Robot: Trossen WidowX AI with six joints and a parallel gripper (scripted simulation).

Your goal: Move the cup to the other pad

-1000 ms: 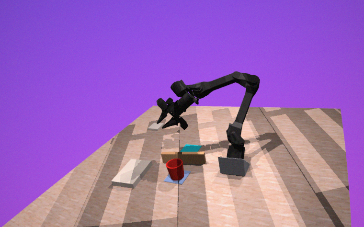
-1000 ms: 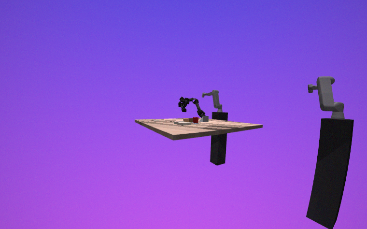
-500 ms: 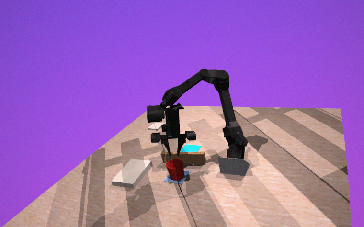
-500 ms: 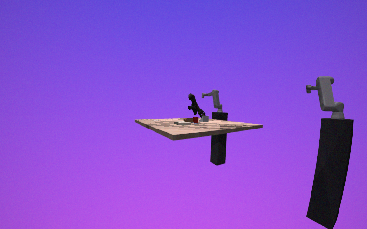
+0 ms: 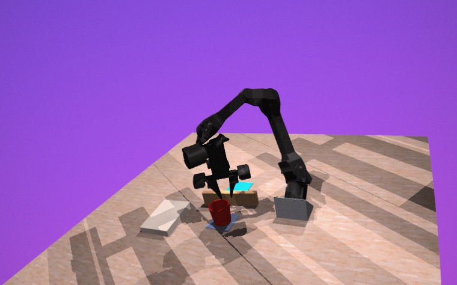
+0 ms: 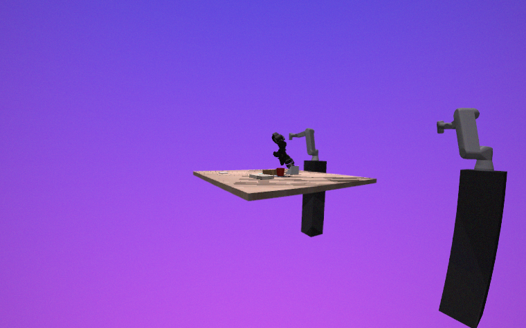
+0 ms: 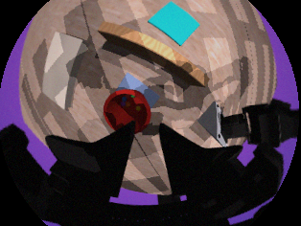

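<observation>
The red cup (image 5: 220, 214) (image 6: 280, 172) (image 7: 120, 117) stands upright on the blue pad (image 5: 234, 220) (image 7: 129, 82). Several small marbles (image 7: 132, 97) show inside it in the wrist view. The other pad, cyan (image 5: 243, 186) (image 7: 174, 24), lies bare on the far side of a wooden bar. My gripper (image 5: 226, 197) (image 7: 147, 124) points down, partly open, with a gap between its fingertips and nothing in it. The fingertips are near the cup's rim; in the wrist view one overlaps the rim's edge. Whether it touches the cup I cannot tell.
The wooden bar (image 5: 248, 198) (image 7: 158, 51) stands between the two pads. A pale flat block (image 5: 163, 219) (image 7: 58, 69) lies to the left of the cup. A grey wedge (image 5: 290, 208) (image 7: 209, 118) stands to the right, by the arm's base. Two grey arms on pedestals stand beyond the table.
</observation>
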